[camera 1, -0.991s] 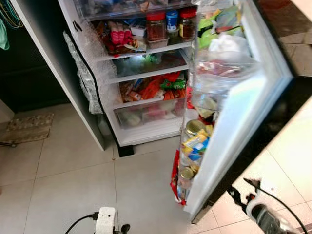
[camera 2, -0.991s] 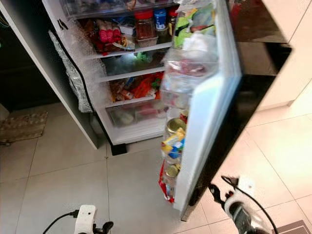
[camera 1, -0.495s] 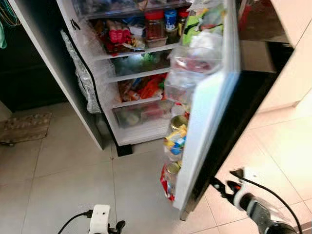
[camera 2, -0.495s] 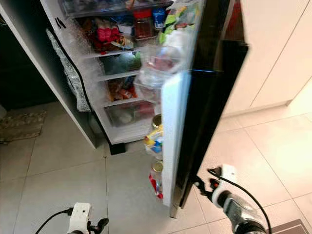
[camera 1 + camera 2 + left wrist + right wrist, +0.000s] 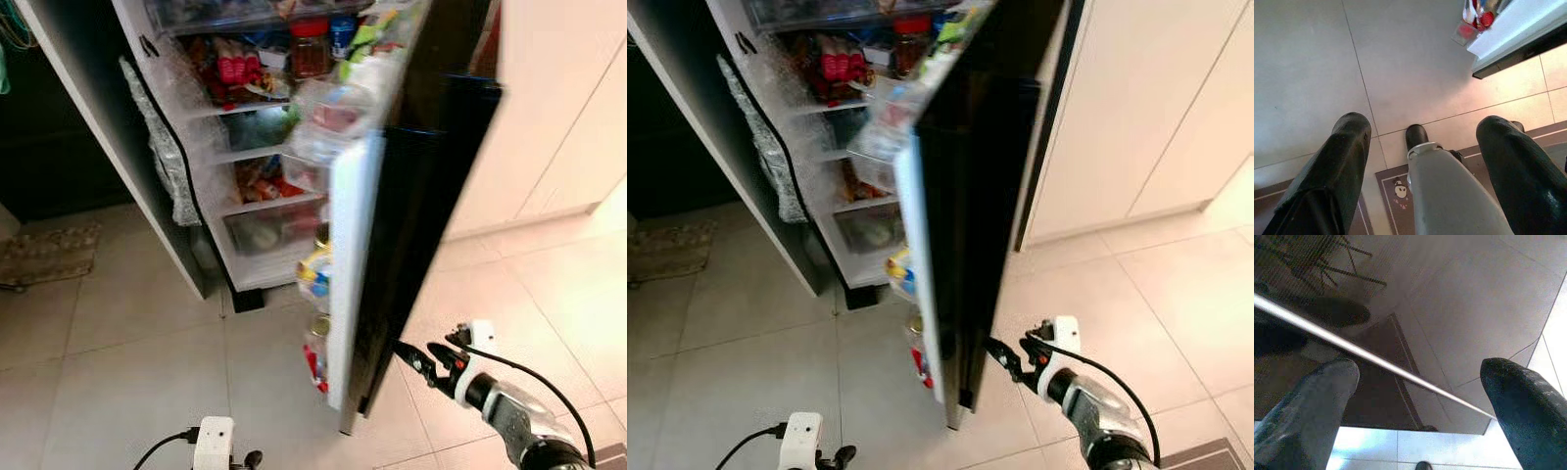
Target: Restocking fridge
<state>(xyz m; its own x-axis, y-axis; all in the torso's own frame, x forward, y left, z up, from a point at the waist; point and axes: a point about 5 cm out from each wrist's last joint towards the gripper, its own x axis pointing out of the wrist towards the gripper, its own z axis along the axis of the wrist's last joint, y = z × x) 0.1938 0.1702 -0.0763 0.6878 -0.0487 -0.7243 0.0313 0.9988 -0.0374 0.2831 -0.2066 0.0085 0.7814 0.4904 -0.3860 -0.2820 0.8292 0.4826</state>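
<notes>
The fridge [image 5: 257, 147] stands open, its lit shelves packed with jars and packets, a red-lidded jar [image 5: 309, 49] on top. Its door [image 5: 431, 196] is swung partway in, glossy black face toward me, white inner edge [image 5: 348, 284] and stocked door bins [image 5: 315, 276] facing the shelves. My right gripper [image 5: 411, 358] is open, fingertips at the lower part of the door's black face; the right wrist view looks at that glossy face [image 5: 1415, 333] between spread fingers [image 5: 1308, 401]. My left gripper [image 5: 1420, 127] hangs open and empty low over the floor.
Cream cabinet fronts [image 5: 558, 108] stand right of the fridge. A woven doormat [image 5: 54, 253] lies on the tiled floor [image 5: 127, 352] at the left. A dark mat [image 5: 1396, 188] lies under my foot. A black panel flanks the fridge's left side.
The fridge door has swung well toward the shelves, now showing its black face. My right gripper has moved forward and left, staying at the door's lower part.
</notes>
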